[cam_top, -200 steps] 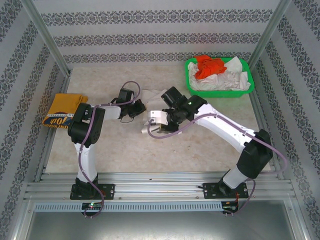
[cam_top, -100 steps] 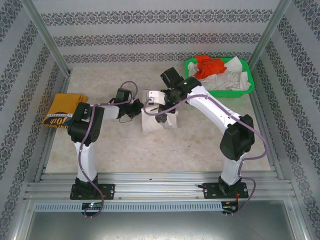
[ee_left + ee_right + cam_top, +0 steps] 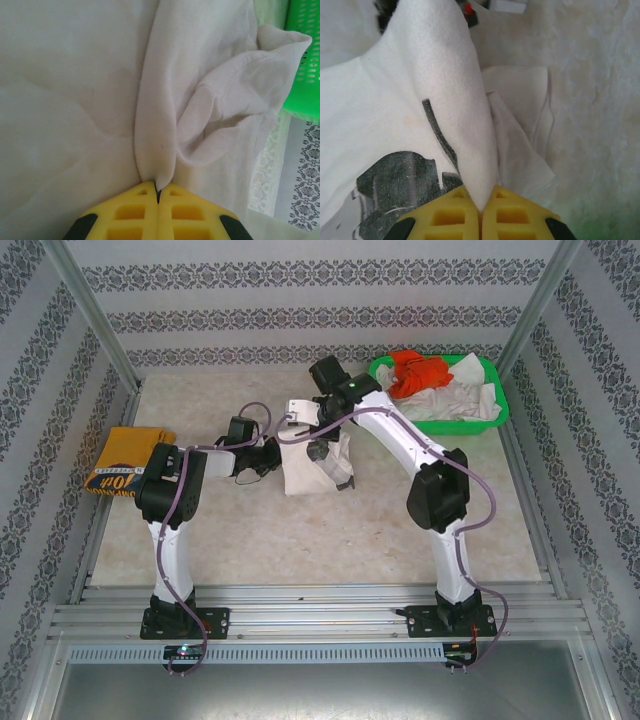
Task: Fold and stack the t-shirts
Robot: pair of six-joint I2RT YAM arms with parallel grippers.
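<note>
A cream-white t-shirt (image 3: 318, 468) with a black graphic print (image 3: 395, 182) is held up over the middle of the table between both grippers. My left gripper (image 3: 274, 453) is shut on a fold of its edge (image 3: 156, 165), the yellow fingers pressed together at the cloth (image 3: 158, 192). Higher and farther back, my right gripper (image 3: 312, 438) is shut on a peak of the same shirt (image 3: 440, 90), pinched at the fingertips (image 3: 481, 207). A mustard-yellow t-shirt (image 3: 125, 462) with dark lettering lies folded at the left edge.
A green plastic basket (image 3: 495, 420) at the back right holds an orange-red shirt (image 3: 415, 372) and white shirts (image 3: 455, 400). Its green wall (image 3: 302, 60) stands close to the held shirt. Metal frame posts and patterned walls ring the table.
My right arm has swung from the table's middle toward the back, carrying its corner of the white shirt, which now hangs spread out. The left gripper has barely moved.
</note>
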